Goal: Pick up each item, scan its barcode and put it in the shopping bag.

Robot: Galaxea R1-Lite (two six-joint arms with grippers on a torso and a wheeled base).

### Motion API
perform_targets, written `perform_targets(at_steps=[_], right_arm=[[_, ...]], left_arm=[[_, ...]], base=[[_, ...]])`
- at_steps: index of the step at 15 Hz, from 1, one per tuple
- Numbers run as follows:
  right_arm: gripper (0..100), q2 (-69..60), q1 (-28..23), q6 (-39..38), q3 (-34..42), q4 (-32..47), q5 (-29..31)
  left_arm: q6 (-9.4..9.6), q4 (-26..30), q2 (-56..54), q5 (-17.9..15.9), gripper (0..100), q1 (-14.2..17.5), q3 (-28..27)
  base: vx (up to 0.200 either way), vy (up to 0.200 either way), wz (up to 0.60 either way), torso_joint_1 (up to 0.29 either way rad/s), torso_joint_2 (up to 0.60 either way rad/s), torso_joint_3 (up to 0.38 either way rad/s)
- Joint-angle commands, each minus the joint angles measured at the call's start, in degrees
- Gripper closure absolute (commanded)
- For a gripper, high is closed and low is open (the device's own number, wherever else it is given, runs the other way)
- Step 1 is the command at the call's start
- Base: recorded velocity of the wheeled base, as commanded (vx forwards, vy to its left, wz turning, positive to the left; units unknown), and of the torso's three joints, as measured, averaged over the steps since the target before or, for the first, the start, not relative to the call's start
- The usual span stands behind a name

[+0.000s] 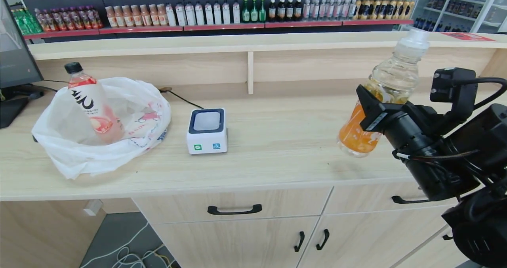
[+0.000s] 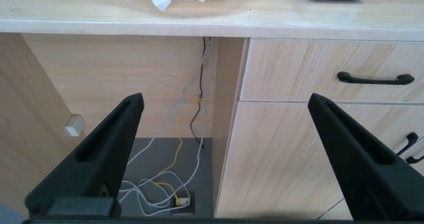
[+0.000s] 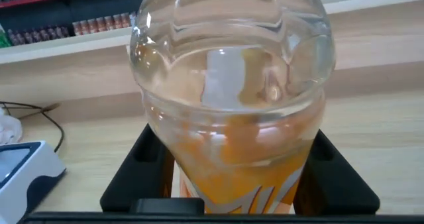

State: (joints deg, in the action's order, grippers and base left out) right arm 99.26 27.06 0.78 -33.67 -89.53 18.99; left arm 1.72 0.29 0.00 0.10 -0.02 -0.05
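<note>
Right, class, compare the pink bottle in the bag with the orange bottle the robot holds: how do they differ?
The pink bottle has a black cap; the orange bottle has a white one. The pink bottle leans inside the shopping bag, while the orange bottle is gripped in the right pincer, off the counter. Both are capped plastic drink bottles, tilted.

We log no wording that reads clearly. Print noted:
- bold black characters on the label of the clear plastic bottle of pink drink (image 1: 94, 108)
- red lettering on the white plastic shopping bag (image 1: 147, 119)
- green and blue icon squares on the white box-shaped scanner (image 1: 207, 136)
</note>
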Motion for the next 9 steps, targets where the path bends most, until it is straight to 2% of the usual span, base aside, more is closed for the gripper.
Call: perform_targets(at_steps=[1,6,9], right_arm=[[100,-0.9,0.2,0.0,-0.1,-0.2,-0.1],[100,-0.6,0.2,0.1,0.4,-0.5,-0.6],[100,0.0,0.2,0.1,0.0,-0.5,-0.6]], left_arm=[[-0.14,0.0,0.0,0.0,0,0.0,0.0],[-1.54,-0.1,0.0,0.1,0,0.0,0.0],[-1.54,-0.2,0.0,0.1,0,0.0,0.0]], base=[[0.0,0.2,0.0,-0.002,0.01,-0.002],[0.0,0.2,0.0,0.005,0.0,0.001],[0.0,0.2,0.0,-0.002,0.0,0.002]])
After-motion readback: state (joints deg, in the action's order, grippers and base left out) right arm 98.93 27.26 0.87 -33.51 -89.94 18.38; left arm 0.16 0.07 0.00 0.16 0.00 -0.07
